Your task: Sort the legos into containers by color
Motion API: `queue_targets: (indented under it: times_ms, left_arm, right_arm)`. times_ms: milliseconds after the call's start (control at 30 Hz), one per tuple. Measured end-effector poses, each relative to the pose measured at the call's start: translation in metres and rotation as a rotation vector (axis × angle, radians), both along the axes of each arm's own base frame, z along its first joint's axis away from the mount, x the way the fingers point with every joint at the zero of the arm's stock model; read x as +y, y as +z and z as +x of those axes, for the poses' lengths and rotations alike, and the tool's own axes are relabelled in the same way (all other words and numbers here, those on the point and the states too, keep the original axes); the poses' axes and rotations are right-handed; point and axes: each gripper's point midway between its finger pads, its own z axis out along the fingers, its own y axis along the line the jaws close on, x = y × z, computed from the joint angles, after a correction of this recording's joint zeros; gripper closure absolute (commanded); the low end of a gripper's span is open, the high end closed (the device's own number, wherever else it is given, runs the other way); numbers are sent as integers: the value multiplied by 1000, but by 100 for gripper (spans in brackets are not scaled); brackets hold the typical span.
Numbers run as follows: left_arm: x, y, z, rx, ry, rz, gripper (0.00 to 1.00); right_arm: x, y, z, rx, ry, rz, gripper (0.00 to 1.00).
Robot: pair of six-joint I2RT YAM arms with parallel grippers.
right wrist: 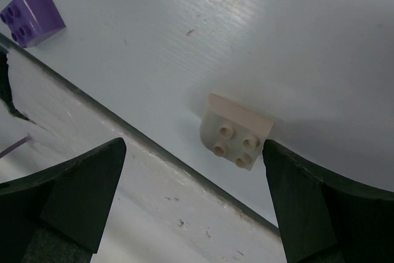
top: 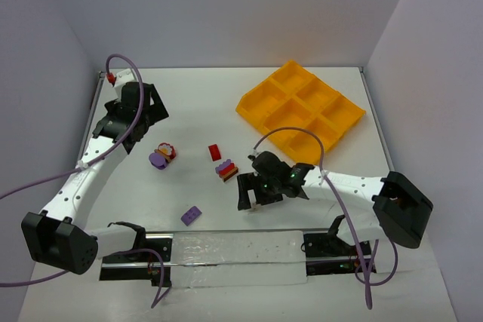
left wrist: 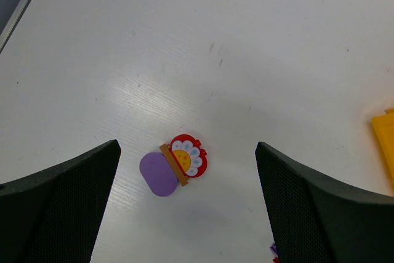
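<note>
White worktop (top: 196, 103) carries every item. Orange-yellow tray (top: 256, 120), a two-by-three grid of square compartments, sits at the far right, turned corner-on to the arms. No brick shows in any compartment, so the sort appears to be at its outset.

Left claw (top: 143, 122), at the far left, has its fingers spread wide and pinches nothing. Right claw (top: 253, 194), low over the near centre, is likewise spread and empty.

Flower cluster (left wrist: 174, 165), a purple rounded piece joined by a brown strip to a red-and-white flower plate, lies just on the near side of the left claw. In the left wrist view it sits between the two fingers, touching neither, its long axis slanting across the gap. Three-colour stack (top: 226, 170) of purple, red and brown bricks stands just beyond and left of the right claw. Red brick (top: 215, 151) lies just beyond the stack. Purple brick (top: 191, 216) lies left of the right claw, toward the near edge.

White brick (right wrist: 234, 133), four studs showing, is hidden under the right claw in the top view. In the right wrist view it lies between that claw's fingers, close against one and well apart from the other, just beside a dark seam (right wrist: 154, 147); contact cannot be told. It is squarish, with no marked long axis. The right arm is plainly the nearer. A clean pinch probably calls for a slight sideways shift to centre the brick. The tray lies beyond it and to the right.
</note>
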Motion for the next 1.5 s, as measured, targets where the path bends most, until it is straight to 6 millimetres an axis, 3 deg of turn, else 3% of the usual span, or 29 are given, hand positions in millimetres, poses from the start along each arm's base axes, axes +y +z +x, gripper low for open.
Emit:
queue_targets:
  times_ms: [133,233,400,467,567,700,800,967,1200,1500]
  left_arm:
    - [0,0,0,-1,2,-1,1]
    - [0,0,0,-2,3,-3,1]
    - [0,0,0,0,4,-5,1]
    - [0,-1,-1,5,3,-3,1]
    - [-1,-1,-2,7,1,-3,1]
    - [-2,-2,-2,6,4,-11,1]
    - [-3,-4,-1,13,4,-15,1]
    - [-5,-10,0,32,0,-9,1]
    - [-8,-10,0,32,-7,-15,1]
    - [-13,-10,-1,32,-20,-18,1]
  right_arm:
    - [17,-9,-21,57,71,9,0]
    - [36,-5,-27,83,123,48,0]
    - [70,24,-3,-2,164,105,0]
    - [73,33,9,-64,167,94,0]
    - [58,24,18,-126,169,-6,0]
    - [24,5,12,-126,182,-180,0]
    - [11,-2,6,-101,164,-247,0]
    - [7,-7,-7,-77,147,-258,0]
    - [12,-13,-33,-90,265,-296,0]
    - [5,-31,-23,-113,310,-442,0]
